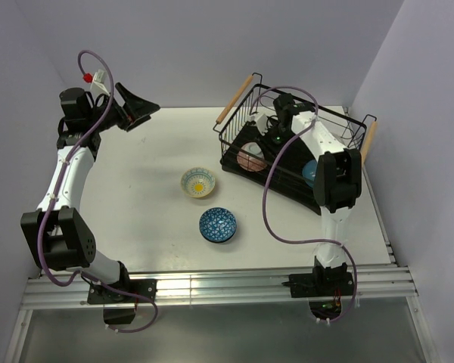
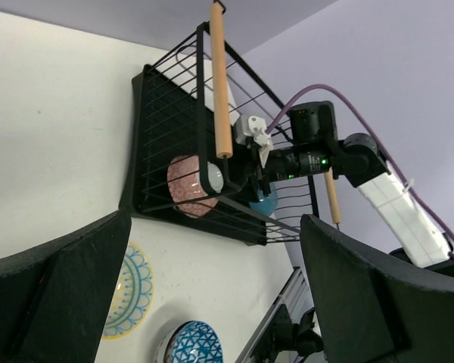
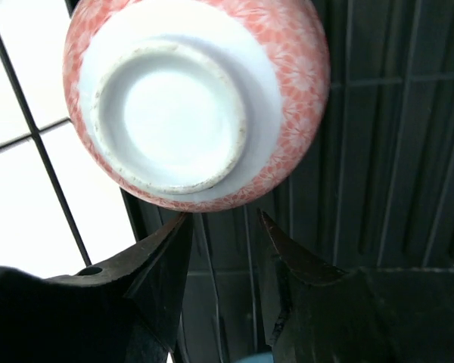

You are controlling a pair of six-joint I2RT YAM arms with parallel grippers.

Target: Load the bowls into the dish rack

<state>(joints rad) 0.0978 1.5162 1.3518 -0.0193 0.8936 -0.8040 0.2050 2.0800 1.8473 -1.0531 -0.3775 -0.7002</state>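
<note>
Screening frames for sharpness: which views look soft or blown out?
Right wrist: pink bowl close and slightly soft, table behind the wires blown white. Left wrist: own hand dark and blurred, dish rack sharp. Top: even light, soft shadows.

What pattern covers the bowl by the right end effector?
The bowl is pink floral with white foot; right wrist view.

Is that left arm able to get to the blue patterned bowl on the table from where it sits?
Probably yes. The blue patterned bowl sits on bare white table, apart from the yellow-flower bowl, and the right arm is busy over the black wire dish rack. The left gripper is open.
</note>
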